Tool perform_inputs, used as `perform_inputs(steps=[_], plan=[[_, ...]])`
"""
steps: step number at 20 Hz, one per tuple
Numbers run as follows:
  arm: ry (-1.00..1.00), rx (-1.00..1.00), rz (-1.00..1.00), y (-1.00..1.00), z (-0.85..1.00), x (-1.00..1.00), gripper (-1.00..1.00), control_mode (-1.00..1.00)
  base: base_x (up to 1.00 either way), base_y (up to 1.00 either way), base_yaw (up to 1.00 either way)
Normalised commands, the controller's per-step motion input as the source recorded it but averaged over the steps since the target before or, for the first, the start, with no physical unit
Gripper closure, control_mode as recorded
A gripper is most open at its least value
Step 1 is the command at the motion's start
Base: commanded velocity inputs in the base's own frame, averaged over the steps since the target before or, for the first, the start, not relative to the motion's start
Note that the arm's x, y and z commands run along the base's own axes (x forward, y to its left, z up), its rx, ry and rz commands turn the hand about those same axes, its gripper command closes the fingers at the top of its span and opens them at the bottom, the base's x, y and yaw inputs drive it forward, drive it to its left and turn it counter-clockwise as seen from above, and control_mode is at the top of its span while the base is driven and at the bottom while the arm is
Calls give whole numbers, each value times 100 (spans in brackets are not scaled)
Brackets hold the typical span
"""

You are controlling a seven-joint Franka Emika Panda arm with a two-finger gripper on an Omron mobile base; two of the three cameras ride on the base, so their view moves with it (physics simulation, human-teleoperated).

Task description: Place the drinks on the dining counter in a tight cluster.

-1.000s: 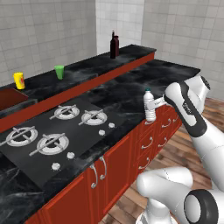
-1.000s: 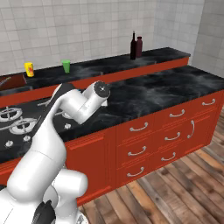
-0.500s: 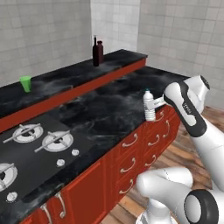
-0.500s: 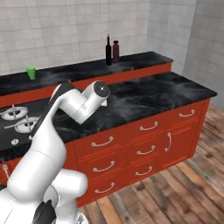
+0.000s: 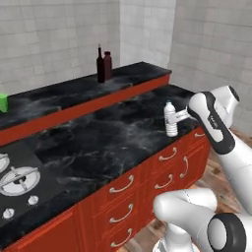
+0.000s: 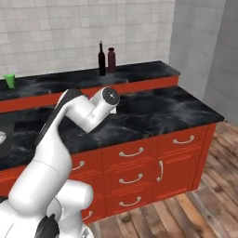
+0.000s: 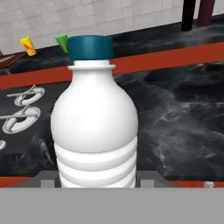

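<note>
The fingers (image 5: 178, 116) are clenched on the small water bottle (image 5: 171, 118) — it stays upright, lifted above the lower marble worktop (image 5: 103, 138) near its front edge, over the red drawers (image 5: 170, 162). Seen from the hand, the bottle (image 7: 94, 122) is pale with a teal cap, gripped low on its ribbed body. The tall dark wine bottle (image 5: 100, 64) and the shorter maroon bottle (image 5: 108, 65) stand just beside each other — possibly touching — on the raised desk (image 5: 74, 93), toward its right end and near its back edge. A green cup (image 6: 9, 80) sits far along the desk's left stretch. Stove burners (image 5: 18, 178) lie at the worktop's left.
</note>
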Motion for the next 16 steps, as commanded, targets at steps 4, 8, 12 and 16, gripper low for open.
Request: perform_inputs(steps=[4, 8, 12, 16], plan=[[0, 0, 0, 0, 0, 0, 100, 100, 66, -100, 39], [0, 0, 0, 0, 0, 0, 100, 100, 44, -100, 36], [0, 0, 0, 0, 0, 0, 100, 100, 48, -100, 32], [0, 0, 0, 0, 0, 0, 100, 100, 57, -100, 23]])
